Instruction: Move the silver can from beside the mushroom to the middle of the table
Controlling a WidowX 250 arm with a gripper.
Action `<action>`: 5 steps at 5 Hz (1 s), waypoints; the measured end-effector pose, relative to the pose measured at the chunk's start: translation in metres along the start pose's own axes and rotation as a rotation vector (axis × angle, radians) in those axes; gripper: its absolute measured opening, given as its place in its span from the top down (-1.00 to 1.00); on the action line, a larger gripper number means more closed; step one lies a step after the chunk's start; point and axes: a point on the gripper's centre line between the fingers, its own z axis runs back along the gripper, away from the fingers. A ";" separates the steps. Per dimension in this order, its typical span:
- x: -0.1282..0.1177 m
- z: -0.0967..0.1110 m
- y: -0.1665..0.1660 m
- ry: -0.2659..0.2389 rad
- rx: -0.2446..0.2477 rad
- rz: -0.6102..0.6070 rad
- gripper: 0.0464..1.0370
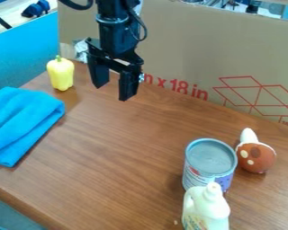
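The black gripper [115, 92] hangs at the upper middle of the camera view, above the back of the wooden table, its two fingers spread apart with nothing between them. Nearest to it, on the left, a yellow bell pepper [61, 73] stands upright. A blue folded cloth [23, 121] lies at the left edge. At the lower right stands a metal can [209, 164], with a white bottle [206, 209] in front of it, hiding part of its base. Just right of the can is a brown, spotted toy with a white top [256, 155].
A cardboard sheet [194, 54] with red print walls off the back of the table [122, 166]. A blue panel [26, 54] stands behind the left side. The table's front edge runs along the lower left.
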 end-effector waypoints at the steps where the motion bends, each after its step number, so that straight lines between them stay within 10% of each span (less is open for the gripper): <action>1: -0.003 -0.011 -0.004 0.038 -0.012 -0.005 -0.93; 5: -0.004 -0.016 -0.128 -0.034 -0.084 -0.097 -0.93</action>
